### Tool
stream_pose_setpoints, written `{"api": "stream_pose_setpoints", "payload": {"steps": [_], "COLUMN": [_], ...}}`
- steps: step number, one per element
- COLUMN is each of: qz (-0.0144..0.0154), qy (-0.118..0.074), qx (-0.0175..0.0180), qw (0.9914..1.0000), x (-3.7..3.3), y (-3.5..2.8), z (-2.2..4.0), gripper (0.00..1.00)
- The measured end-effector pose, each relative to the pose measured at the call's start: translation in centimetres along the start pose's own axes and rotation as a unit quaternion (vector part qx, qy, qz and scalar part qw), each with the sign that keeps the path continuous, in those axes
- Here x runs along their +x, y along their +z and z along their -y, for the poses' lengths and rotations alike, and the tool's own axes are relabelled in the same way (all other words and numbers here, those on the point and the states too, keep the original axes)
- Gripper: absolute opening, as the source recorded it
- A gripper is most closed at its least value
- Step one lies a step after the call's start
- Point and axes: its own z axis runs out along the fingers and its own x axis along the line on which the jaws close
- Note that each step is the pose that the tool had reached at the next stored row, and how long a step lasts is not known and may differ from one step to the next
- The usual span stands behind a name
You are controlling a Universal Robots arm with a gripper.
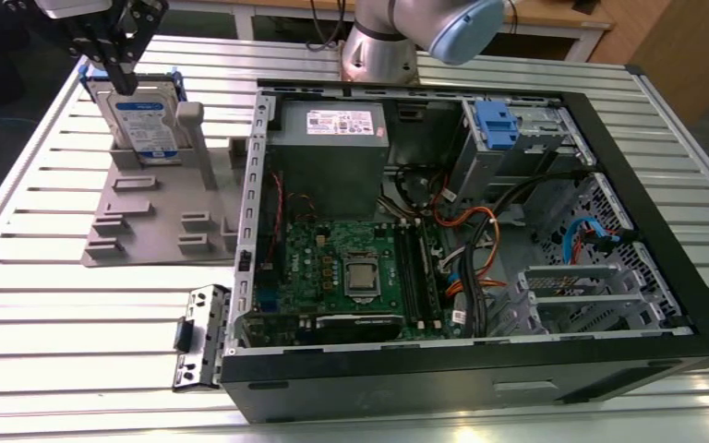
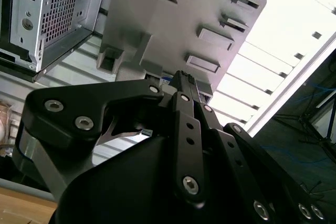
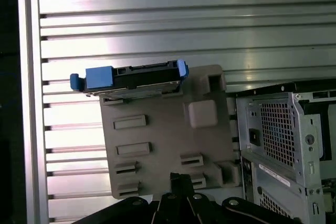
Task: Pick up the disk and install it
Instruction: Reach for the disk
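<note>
Table point(image 1: 34, 369) carries all. Holder point(image 1: 145, 221) lies near the table's far corner at the exterior view's left. Disk point(image 1: 143, 125) stands upright in the holder's far end, w/ gripper point(image 1: 117, 78) directly above it; touching or apart, cannot tell. Case point(image 1: 453, 374) lies open just beside the holder, to the exterior view's right. In the case: PSU point(image 1: 328, 138) at the far side nearest the holder, board point(image 1: 342, 268) in front of it. Arm base point(image 1: 379, 60) stands behind the case, at the table's far edge. Bracket point(image 1: 200, 337) lies by the case's near corner.
</note>
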Motion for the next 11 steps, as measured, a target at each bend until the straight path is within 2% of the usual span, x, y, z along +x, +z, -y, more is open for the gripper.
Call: {"api": "stream_pose_setpoints", "payload": {"steps": [6,11], "qz": [0.0001,0.0], "qy": [0.0,0.0], "qx": [0.0006,0.0006], "qw": [1.0,1.0], "x": [0.72,1.12], "y": [0.93,1.79], "z": [-0.8,-1.24], "gripper": [0.1,0.1]}}
